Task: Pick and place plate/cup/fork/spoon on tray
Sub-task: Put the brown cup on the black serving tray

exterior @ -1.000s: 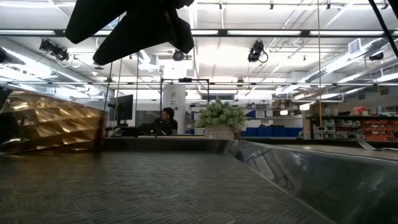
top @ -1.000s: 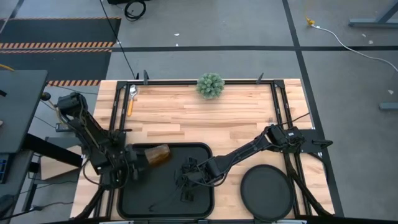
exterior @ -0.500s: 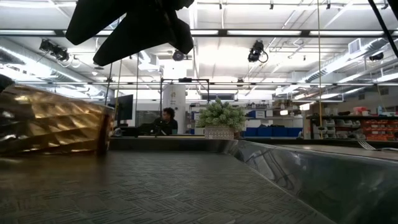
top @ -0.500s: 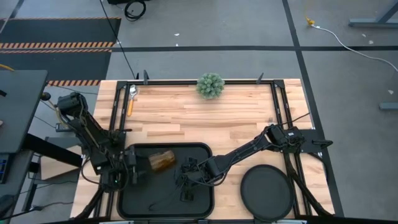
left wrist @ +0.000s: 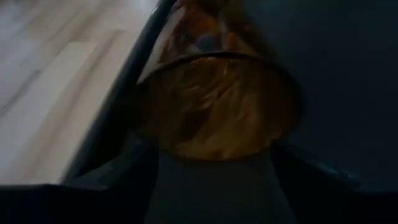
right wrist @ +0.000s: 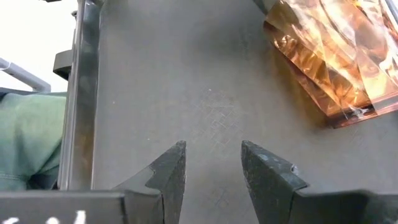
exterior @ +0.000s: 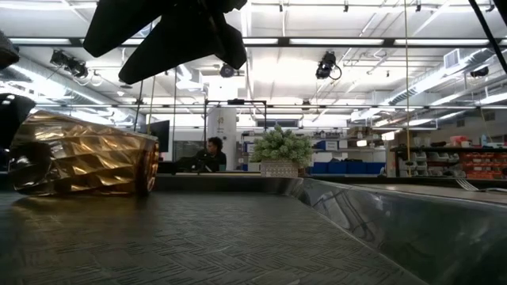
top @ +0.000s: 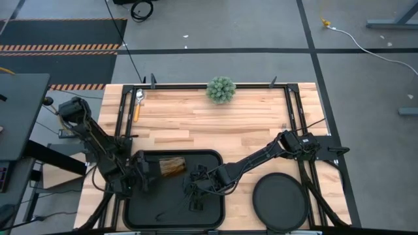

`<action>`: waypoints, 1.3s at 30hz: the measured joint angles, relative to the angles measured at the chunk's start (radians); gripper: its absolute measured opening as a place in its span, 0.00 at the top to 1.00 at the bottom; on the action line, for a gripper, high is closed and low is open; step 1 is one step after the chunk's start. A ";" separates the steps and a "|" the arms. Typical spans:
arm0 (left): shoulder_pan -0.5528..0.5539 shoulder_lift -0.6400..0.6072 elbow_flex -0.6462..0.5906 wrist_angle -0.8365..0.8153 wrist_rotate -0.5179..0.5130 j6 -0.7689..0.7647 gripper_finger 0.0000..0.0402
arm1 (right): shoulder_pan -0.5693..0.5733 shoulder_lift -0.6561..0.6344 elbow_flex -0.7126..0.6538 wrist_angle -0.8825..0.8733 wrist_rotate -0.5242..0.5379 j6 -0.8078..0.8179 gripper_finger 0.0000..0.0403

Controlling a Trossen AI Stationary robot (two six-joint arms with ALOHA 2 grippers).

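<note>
Left end effector (top: 145,173) hangs released just left of the cup (top: 171,166), which lies tipped on the tray (top: 208,156); I'd judge it light, slick and crushable, best gripped across its mid-body. Right end effector (right wrist: 212,163), parted and empty, hovers low over the tray's right half.

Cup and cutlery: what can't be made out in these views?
- Cup: whether the left gripper touches it; high view too small, left wrist view blurred.
- Fork: most of it; only the tines show at the right edge of the low view, outside the tray.
- Spoon: tiny, high view only.
</note>
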 joint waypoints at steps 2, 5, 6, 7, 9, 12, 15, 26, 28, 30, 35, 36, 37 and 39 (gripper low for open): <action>0.014 0.000 0.047 -0.129 0.012 -0.005 0.23 | 0.000 0.000 0.000 0.000 0.000 0.005 0.60; 0.026 0.000 0.124 -0.306 0.030 -0.006 0.23 | -0.002 0.000 0.000 0.000 0.000 0.022 0.60; 0.031 0.000 0.147 -0.362 0.046 -0.005 0.23 | -0.002 0.000 0.000 0.000 0.000 0.026 0.60; 0.036 0.000 0.167 -0.415 0.062 -0.005 0.23 | -0.002 0.000 0.000 0.000 0.000 0.029 0.60; 0.047 0.000 0.194 -0.494 0.082 -0.004 0.23 | -0.002 0.000 0.000 0.000 -0.001 0.040 0.60; 0.069 0.000 0.194 -0.529 0.081 -0.002 0.23 | -0.002 0.000 0.000 0.000 -0.001 0.055 0.60; 0.099 0.000 0.149 -0.471 0.050 -0.013 0.23 | -0.001 0.000 0.000 0.011 0.004 0.055 0.60; 0.184 -0.002 -0.118 0.156 0.097 0.123 0.23 | 0.038 0.000 0.000 0.015 0.061 0.056 0.60; 0.184 -0.001 -0.141 0.268 0.103 0.173 0.23 | 0.039 0.000 0.000 0.015 0.063 0.056 0.60; 0.182 -0.001 -0.146 0.357 0.118 0.221 0.23 | 0.038 0.000 0.000 0.015 0.064 0.056 0.60; 0.183 -0.001 -0.150 0.451 0.125 0.283 0.23 | 0.038 0.000 0.000 0.014 0.064 0.056 0.60; 0.183 -0.001 -0.150 0.452 0.133 0.283 0.23 | 0.038 0.000 0.000 0.014 0.064 0.056 0.60; 0.183 -0.001 -0.150 0.450 0.143 0.278 0.23 | 0.038 0.000 0.000 0.014 0.064 0.056 0.60; 0.183 -0.001 -0.150 0.451 0.167 0.262 0.23 | 0.038 0.000 0.000 0.013 0.064 0.056 0.60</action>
